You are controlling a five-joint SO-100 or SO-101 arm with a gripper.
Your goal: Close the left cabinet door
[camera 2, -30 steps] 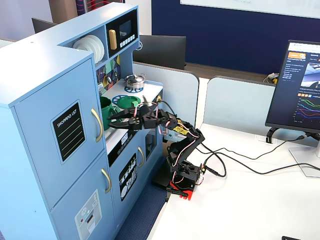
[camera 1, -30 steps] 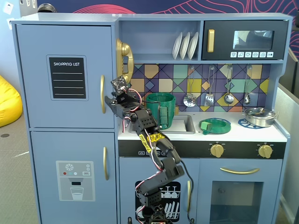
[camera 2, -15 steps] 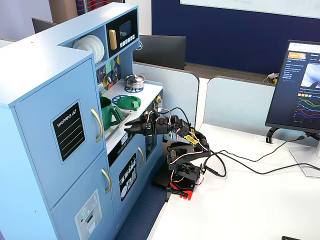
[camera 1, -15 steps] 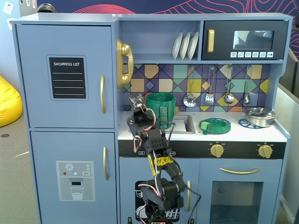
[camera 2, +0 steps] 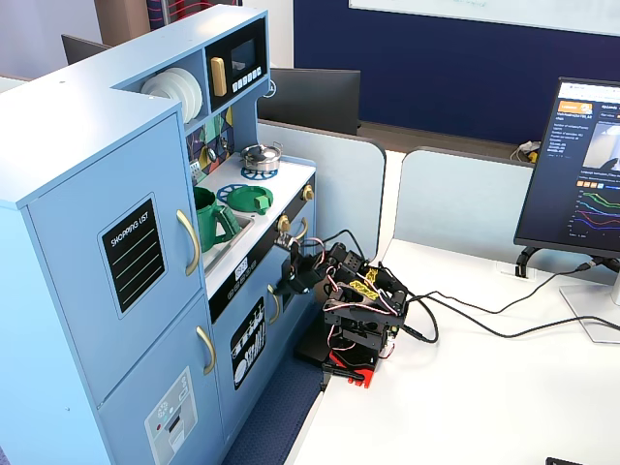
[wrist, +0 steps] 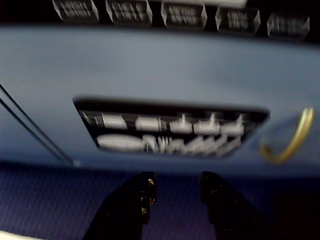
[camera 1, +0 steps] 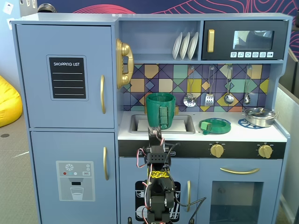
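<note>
Two black fingers [wrist: 135,200] are filling the bottom edge of the wrist view, the claw [wrist: 176,182] standing narrowly parted and holding nothing, facing a blue lower panel with a black label. From the side, the arm [camera 2: 354,305] is sitting on the white surface [camera 2: 484,387], folded low against the play kitchen [camera 2: 58,126], with the claw [camera 2: 291,281] at about nine o'clock of its base.

Up at ten o'clock of the arm in the front-facing fixed view, the left cabinet door [camera 1: 65,74] with its shopping-list chalkboard is looking flush with the frame, already shut or nearly so. It is probably a light, stiff board on hinges, smooth-painted, swinging easily. A flat push beside the gold handle [camera 1: 102,94] seems better than gripping it.

Office dividers and a lit monitor [camera 2: 576,165] are standing behind, and a yellow beanbag [camera 1: 8,100] is slumping at nine o'clock.
</note>
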